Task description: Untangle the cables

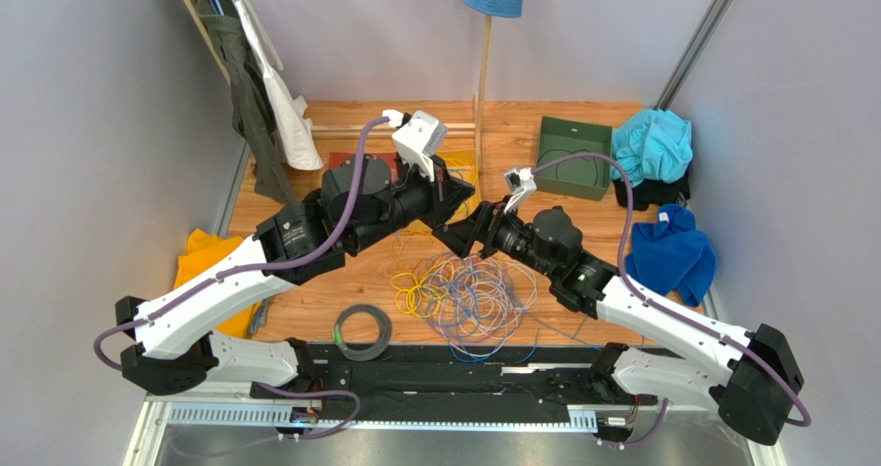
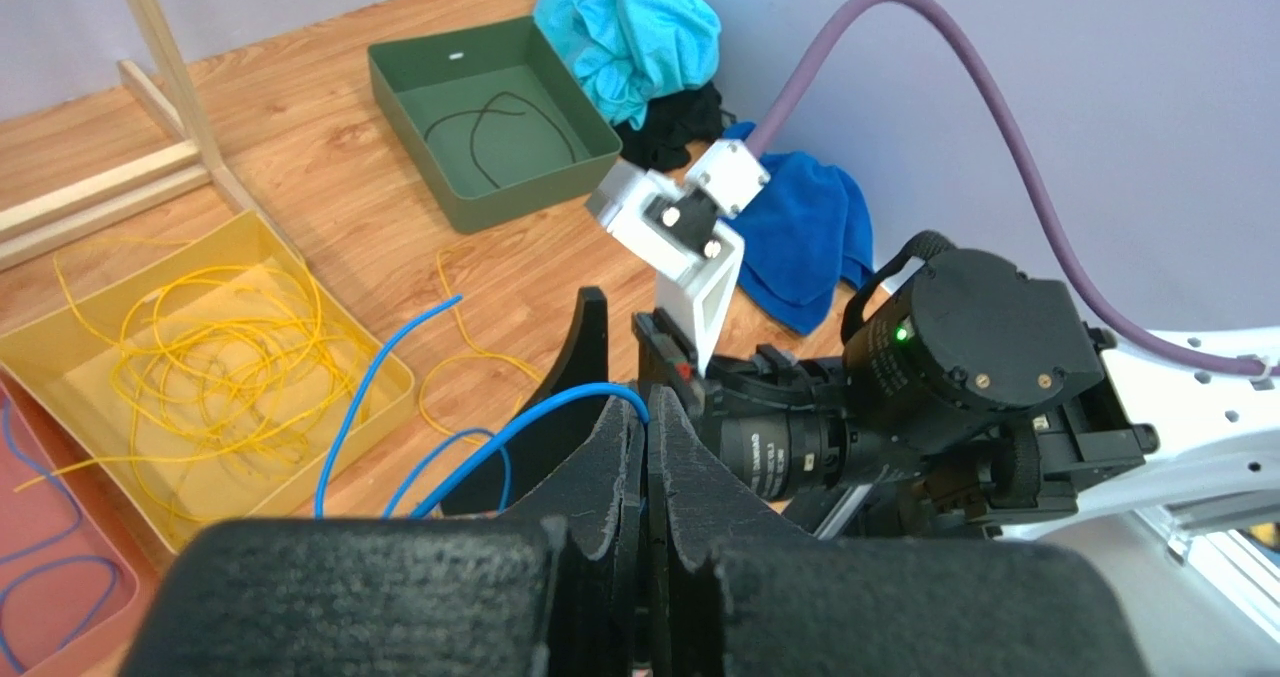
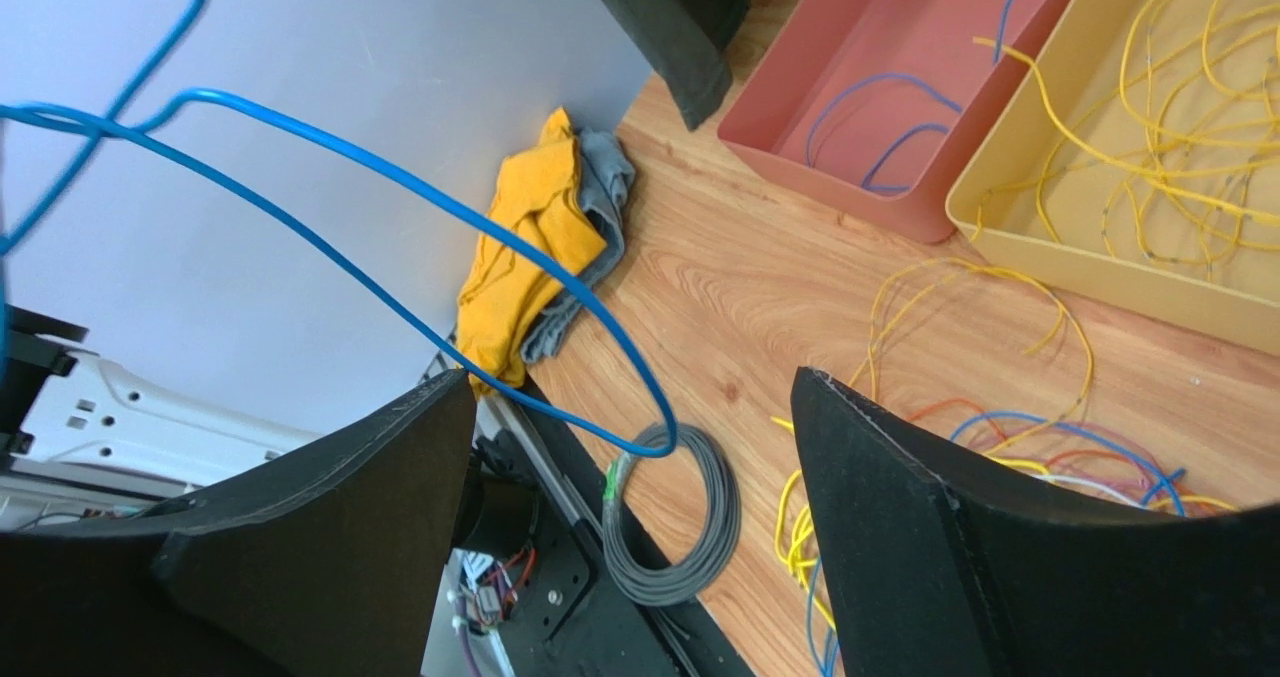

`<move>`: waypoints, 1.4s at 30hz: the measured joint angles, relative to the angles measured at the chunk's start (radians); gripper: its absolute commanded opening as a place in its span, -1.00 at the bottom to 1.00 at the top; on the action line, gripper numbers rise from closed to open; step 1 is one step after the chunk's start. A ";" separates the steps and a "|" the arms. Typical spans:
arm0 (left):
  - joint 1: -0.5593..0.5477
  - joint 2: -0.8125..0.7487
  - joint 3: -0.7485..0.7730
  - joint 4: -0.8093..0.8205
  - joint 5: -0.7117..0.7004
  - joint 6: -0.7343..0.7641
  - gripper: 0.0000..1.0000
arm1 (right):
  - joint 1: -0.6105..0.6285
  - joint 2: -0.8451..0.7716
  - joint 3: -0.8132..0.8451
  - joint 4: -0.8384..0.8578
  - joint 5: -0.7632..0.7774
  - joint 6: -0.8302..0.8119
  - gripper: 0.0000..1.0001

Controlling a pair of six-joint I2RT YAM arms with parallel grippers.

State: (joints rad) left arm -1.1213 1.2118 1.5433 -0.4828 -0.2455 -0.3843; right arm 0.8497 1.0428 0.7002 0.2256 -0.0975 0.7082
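Left end effector (image 2: 648,425): jaws pressed together, pinching a blue cable (image 2: 526,422) raised above the wooden counter (image 1: 341,285). From the pinch the cable arcs down towards the counter.

Right end effector (image 3: 631,392): jaws wide apart, gripping nothing. It sits just beside the left one over mid-counter. The blue loop hangs across its gap, unpinched.

Remaining cables (image 1: 471,293): a loose tangle of yellow, blue and pale strands lying near the middle of the counter's near edge.

Grey coil with green tag (image 3: 718,515): at the near edge, left of the tangle.

Yellow tray (image 3: 1112,272): holds yellow strands. Pink tray (image 3: 842,190) beside it: blue strands. Green tray (image 2: 534,197), near the far right corner: one dark cable.
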 measured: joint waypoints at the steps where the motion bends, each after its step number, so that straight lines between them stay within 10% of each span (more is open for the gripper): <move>1: -0.002 -0.004 -0.005 0.001 0.000 -0.001 -1.00 | 0.000 -0.003 -0.001 0.009 0.007 0.000 0.60; 17: -0.012 -0.061 -0.087 0.008 0.001 -0.028 -1.00 | 0.000 -0.060 -0.052 0.098 0.045 -0.010 0.57; 27: -0.035 -0.098 -0.088 0.008 -0.010 -0.031 -1.00 | 0.000 0.050 -0.039 0.052 0.107 -0.032 -0.70; 42: -0.035 -0.192 0.120 -0.085 -0.241 0.120 -1.00 | -0.025 -0.122 -0.079 -0.208 0.333 -0.101 -0.43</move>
State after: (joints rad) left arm -1.1564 1.0199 1.6630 -0.5674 -0.4870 -0.2642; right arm 0.8249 0.9211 0.6209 0.0177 0.2356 0.6067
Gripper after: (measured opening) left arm 0.010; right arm 0.267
